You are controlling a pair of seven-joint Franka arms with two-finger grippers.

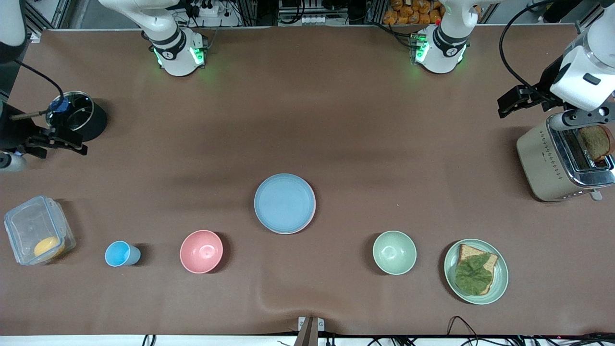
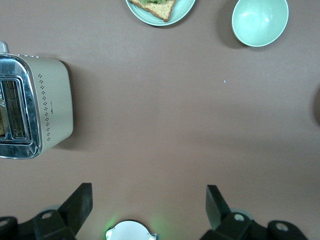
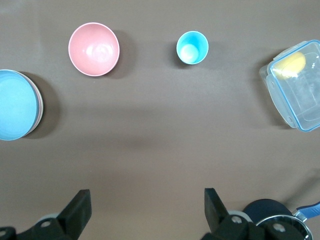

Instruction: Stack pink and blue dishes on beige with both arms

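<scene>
A light blue plate point(image 1: 284, 203) lies on top of a stack at the middle of the table, also in the right wrist view point(image 3: 15, 105). Under it a thin edge of the beige plate point(image 1: 314, 212) peeks out. My left gripper point(image 1: 503, 106) hangs open and empty over the table beside the toaster, its fingers wide apart in the left wrist view point(image 2: 149, 200). At the right arm's end, my right gripper point(image 1: 80, 145) is open and empty next to a black pot, with bare table between its fingers point(image 3: 147, 202).
A toaster point(image 1: 552, 163) holding bread stands at the left arm's end. Nearer the front camera sit a green plate point(image 1: 501, 281) with bread and a leaf, a green bowl point(image 1: 394, 252), a pink bowl point(image 1: 201, 251), a blue cup point(image 1: 120, 253) and a clear box point(image 1: 33, 226). A black pot point(image 1: 93, 122) stands by the right gripper.
</scene>
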